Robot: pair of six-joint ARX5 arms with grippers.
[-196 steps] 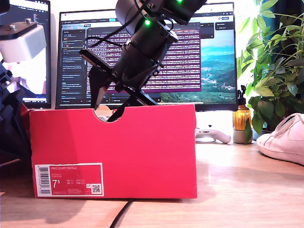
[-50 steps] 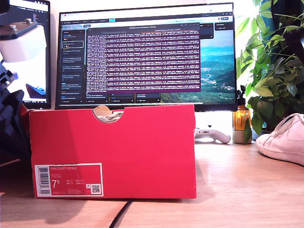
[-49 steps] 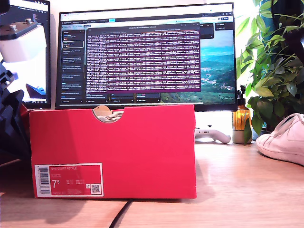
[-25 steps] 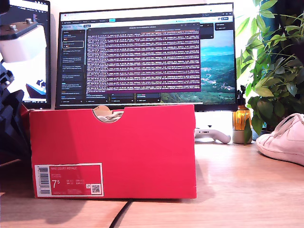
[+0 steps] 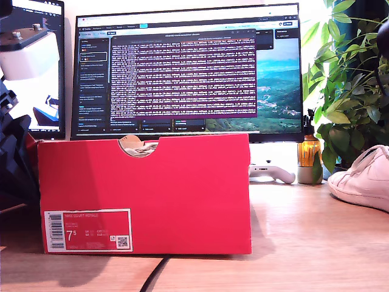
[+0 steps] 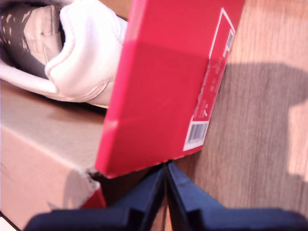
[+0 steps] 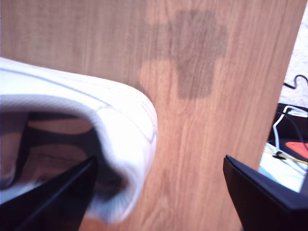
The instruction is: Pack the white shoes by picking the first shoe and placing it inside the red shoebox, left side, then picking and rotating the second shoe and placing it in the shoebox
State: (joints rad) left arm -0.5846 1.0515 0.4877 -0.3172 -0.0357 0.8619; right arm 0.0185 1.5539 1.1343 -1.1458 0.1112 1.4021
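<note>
One shoe [image 6: 77,53] is boxed; my second hand [image 7: 159,202], spread wide around the other shoe's [image 7: 120,130] heel collar, should probably pinch deeper before lifting.

Wooden table [image 5: 304,243], red shoebox [image 5: 146,194] standing on it, white shoe [image 5: 363,179] at the exterior view's right

Looks like my office desk setup: a wooden desk [image 5: 304,231] with a big monitor [image 5: 188,73] full of terminal text, another screen [image 5: 36,67] beside it, a game controller [image 5: 271,173] and a leafy houseplant [image 5: 352,85].
</note>
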